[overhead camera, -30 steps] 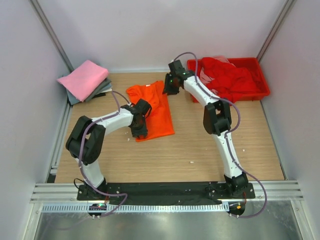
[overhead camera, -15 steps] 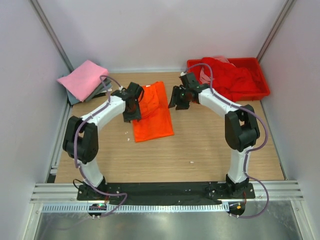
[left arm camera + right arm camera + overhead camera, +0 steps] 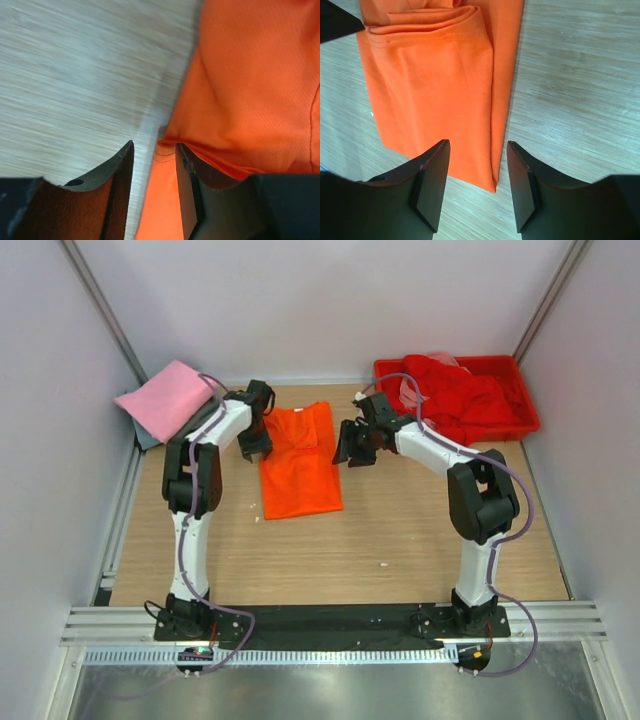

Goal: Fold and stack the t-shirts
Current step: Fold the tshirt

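Folding of the orange t-shirt (image 3: 300,468) was in hand, left gripper (image 3: 254,448) and right gripper (image 3: 348,454) both jaws apart (nothing clamped); next move likely required pinching its 2 sides.

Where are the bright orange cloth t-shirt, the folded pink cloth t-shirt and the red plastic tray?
bright orange cloth t-shirt (image 3: 300,475), top view, middle of cloth.
folded pink cloth t-shirt (image 3: 168,397), top view, upper face.
red plastic tray (image 3: 512,430), top view, near wall.

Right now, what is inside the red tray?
A crumpled heap of red t-shirts fills the red tray. How many there are cannot be told, and whatever lies beneath the heap is covered.
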Motion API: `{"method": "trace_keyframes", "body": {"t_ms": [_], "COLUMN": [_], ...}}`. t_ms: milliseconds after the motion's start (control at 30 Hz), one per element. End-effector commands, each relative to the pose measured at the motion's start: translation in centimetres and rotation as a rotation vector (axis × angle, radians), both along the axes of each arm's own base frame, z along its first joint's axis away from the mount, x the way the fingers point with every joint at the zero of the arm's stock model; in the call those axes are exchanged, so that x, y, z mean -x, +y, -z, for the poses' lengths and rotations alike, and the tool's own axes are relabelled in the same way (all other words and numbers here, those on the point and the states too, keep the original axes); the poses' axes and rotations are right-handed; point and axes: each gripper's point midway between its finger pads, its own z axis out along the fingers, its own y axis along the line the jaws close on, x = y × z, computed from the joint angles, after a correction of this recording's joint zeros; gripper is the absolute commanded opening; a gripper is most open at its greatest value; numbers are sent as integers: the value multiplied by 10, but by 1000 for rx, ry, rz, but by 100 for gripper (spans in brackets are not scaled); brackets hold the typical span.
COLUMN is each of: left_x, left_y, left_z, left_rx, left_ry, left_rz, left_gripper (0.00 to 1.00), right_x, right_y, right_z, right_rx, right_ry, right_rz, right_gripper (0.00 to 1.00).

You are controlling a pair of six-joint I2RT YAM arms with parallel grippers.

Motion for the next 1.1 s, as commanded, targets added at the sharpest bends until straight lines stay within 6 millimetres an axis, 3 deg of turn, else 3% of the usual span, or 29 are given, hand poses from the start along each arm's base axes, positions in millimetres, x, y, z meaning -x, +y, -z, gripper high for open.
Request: {"method": "trace_keyframes", "body": {"t_ms": [0, 100, 167, 200, 233, 267, 300, 333, 400, 433, 567, 700, 800, 933, 1067], "left_x": [-8, -2, 2, 9, 13, 17, 25, 30, 36, 47, 68, 87, 102, 118, 129], "left_y": [33, 48, 44, 44, 41, 39, 36, 33, 29, 29, 26, 31, 45, 63, 70], "left_z": [-33, -43, -53, -48, -48, -56, -48, -47, -57, -51, -60, -82, -107, -118, -104], "left_rx": [-27, -46, -18, -12, 0, 17, 43, 51, 75, 74, 96, 90, 33, -47, -78], "left_ry": [-20, -35, -56, -42, -45, -63, -51, -47, -74, -52, -60, -82, -112, -122, -106], "left_rz": [-67, -96, -90, -94, -92, -92, -90, -87, -81, -77, -65, -32, -1, 23, 39], "left_gripper": [41, 44, 48, 49, 50, 52, 52, 53, 53, 53, 53, 53, 54, 56, 56], "right_x": [-19, -29, -40, -50, -54, -57, -65, -69, -78, -80, -85, -78, -75, -77, -79], "right_y": [14, 19, 24, 27, 29, 30, 35, 37, 39, 41, 46, 58, 63, 62, 60], "right_z": [-33, -37, -35, -44, -32, -30, -37, -24, -21, -10, 7, 23, 32, 37, 36], "right_rx": [-57, -64, -56, -63, -52, -51, -60, -50, -38, -26, -25, -30, -20, -10, -1], "right_ry": [-103, -118, -121, -148, -128, -124, -146, -126, -126, -110, -92, -68, -60, -57, -64], "right_rz": [-41, -45, -50, -49, -52, -53, -55, -57, -53, -53, -68, -102, -117, -108, -99], "right_gripper": [56, 57, 58, 58, 59, 58, 59, 59, 59, 59, 59, 59, 58, 54, 48]}}
